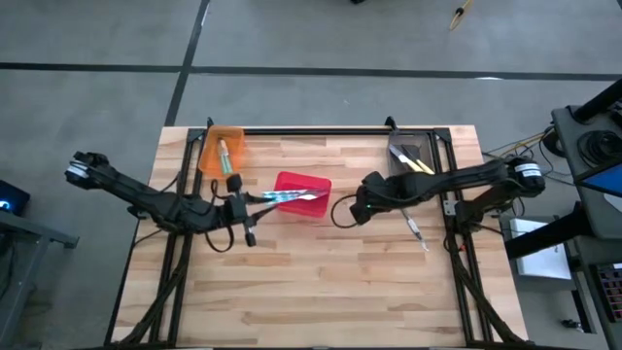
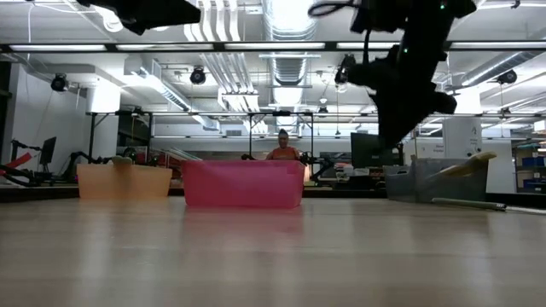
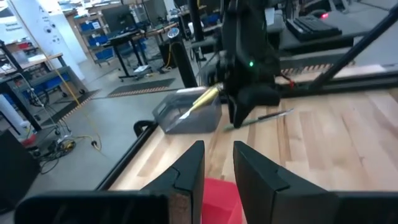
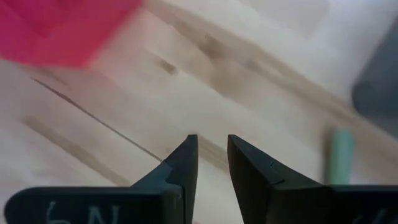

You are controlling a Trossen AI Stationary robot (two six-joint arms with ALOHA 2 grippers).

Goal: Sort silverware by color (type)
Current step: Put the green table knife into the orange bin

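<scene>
Light blue-handled utensils (image 1: 292, 197) lie in the red bin (image 1: 316, 207), their ends sticking over its left rim. A green one (image 1: 223, 154) lies in the orange bin (image 1: 212, 160), and yellow ones (image 1: 416, 162) in the grey bin (image 1: 398, 154). One green-handled utensil (image 1: 416, 230) lies flat on the table right of centre; it also shows in the right wrist view (image 4: 341, 155). My left gripper (image 1: 255, 199) hovers by the red bin's left side, fingers nearly together and empty (image 3: 217, 155). My right gripper (image 1: 358, 209) hangs above the table between the red bin and the loose utensil, fingers nearly together and empty (image 4: 212, 149).
The three bins stand in a row across the table's far half. Bare wood fills the near half (image 1: 321, 292). A black frame rail (image 1: 321, 131) runs along the far edge. A person in orange (image 2: 283, 152) stands in the room far behind the table.
</scene>
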